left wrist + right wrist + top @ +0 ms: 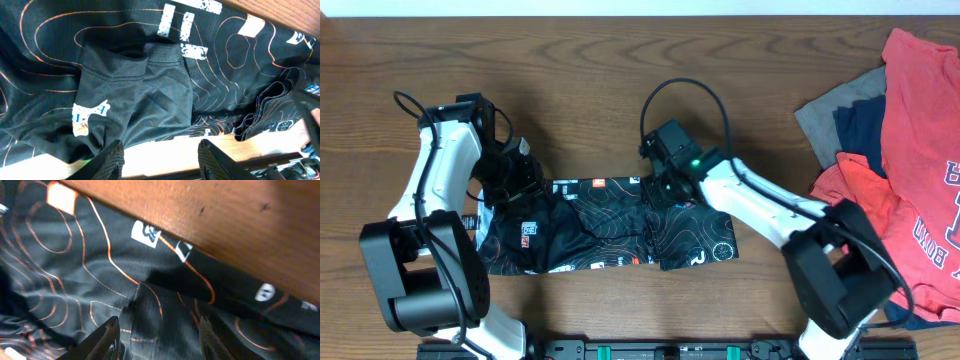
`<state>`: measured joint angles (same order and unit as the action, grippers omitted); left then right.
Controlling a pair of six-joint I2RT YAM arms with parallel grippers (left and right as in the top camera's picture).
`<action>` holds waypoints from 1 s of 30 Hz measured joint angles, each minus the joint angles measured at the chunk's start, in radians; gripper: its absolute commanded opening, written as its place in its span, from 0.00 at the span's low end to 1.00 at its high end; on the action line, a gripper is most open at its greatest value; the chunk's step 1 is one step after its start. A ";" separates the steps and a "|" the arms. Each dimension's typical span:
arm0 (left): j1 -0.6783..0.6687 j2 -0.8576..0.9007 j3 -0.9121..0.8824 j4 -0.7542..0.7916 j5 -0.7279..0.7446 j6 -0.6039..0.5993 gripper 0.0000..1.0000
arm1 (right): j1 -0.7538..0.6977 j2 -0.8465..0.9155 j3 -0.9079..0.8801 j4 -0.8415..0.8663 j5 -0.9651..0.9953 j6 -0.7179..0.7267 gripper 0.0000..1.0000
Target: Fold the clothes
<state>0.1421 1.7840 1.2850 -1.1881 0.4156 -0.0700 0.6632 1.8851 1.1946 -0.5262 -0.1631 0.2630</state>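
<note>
The black jersey (605, 228) with thin orange contour lines lies on the wooden table (570, 80) as a rumpled wide strip, a folded sleeve (135, 85) bunched on top at its left end. My left gripper (517, 178) hovers at that left end. In the left wrist view it (161, 145) stands open, with only bare table edge between the fingers. My right gripper (667, 188) is over the strip's upper middle edge. It (159, 322) is open just above the black cloth (100, 265), holding nothing.
A pile of other clothes lies at the right edge: red T-shirts (920, 150), a grey garment (835, 108) and a navy one (860, 130). A black rail (650, 350) runs along the table's near edge.
</note>
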 measured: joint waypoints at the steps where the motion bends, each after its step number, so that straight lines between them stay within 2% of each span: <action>1: 0.000 0.000 0.000 0.000 0.000 0.000 0.50 | 0.006 0.006 0.000 0.000 0.005 0.000 0.50; 4: 0.000 0.000 0.000 0.000 0.000 0.000 0.50 | 0.027 0.023 0.000 0.002 0.026 0.000 0.49; 6: 0.000 0.000 0.000 0.000 0.000 0.000 0.50 | 0.034 0.032 0.000 0.007 0.040 0.000 0.43; 9: 0.000 0.000 0.000 0.000 0.000 0.000 0.50 | 0.040 0.037 0.000 0.015 0.056 0.000 0.13; 10: 0.000 0.000 0.000 0.000 0.000 0.000 0.50 | 0.042 0.037 0.000 0.016 0.063 0.003 0.05; 11: 0.000 0.000 0.000 0.000 0.000 0.000 0.50 | 0.042 0.037 0.000 0.016 0.066 0.006 0.03; 20: 0.000 0.000 0.000 0.000 0.000 0.000 0.50 | 0.043 0.037 0.006 0.042 0.075 0.011 0.01; 28: 0.000 0.000 0.000 0.000 0.000 0.000 0.50 | 0.043 0.037 0.096 0.061 0.078 0.011 0.01; 30: 0.000 0.000 0.000 0.000 0.000 0.000 0.50 | 0.043 0.037 0.100 0.061 0.078 0.011 0.05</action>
<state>0.1421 1.7840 1.2850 -1.1881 0.4156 -0.0700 0.7063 1.9224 1.2942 -0.4656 -0.0849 0.2737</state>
